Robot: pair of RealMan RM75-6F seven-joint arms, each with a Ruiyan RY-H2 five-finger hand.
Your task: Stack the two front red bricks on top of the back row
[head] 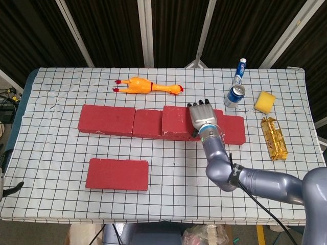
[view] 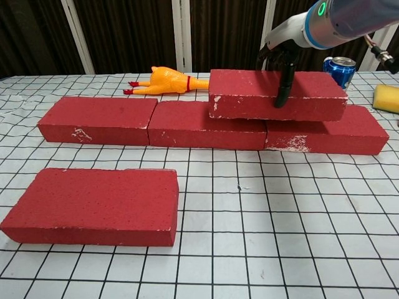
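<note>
The table (head: pixel 51 92) wears a white cloth ruled with a black grid. Across its middle runs the back row (head: pixel 107 120) of three red bricks laid end to end. A lifted brick (view: pixel 249 93) is held just above that row, straddling the seam between the middle and right-hand bricks, its front edge showing a little above the row's in the chest view. The right hand (head: pixel 204 119) grips this brick from above, with fingers over the far edge and a dark thumb (view: pixel 283 81) pressed down the near face. Its grey arm (head: pixel 255 181) reaches in from 5 o'clock.

The front brick (head: pixel 117 174) lies flat on the cloth toward 7 o'clock of the table, well apart from the row. At the left edge, near 8 o'clock, only a sliver of the left hand (head: pixel 7 189) shows; I cannot tell whether it is wide or narrow.

At 12 o'clock of the row lies a yellow rubber chicken (head: pixel 147 86). Toward 3 o'clock rests a gold packet (head: pixel 274 138), with a yellow sponge (head: pixel 264 101) just beyond it. At 1 o'clock stands a blue can (head: pixel 235 96), and touching behind it a small blue-and-white bottle (head: pixel 239 71).
</note>
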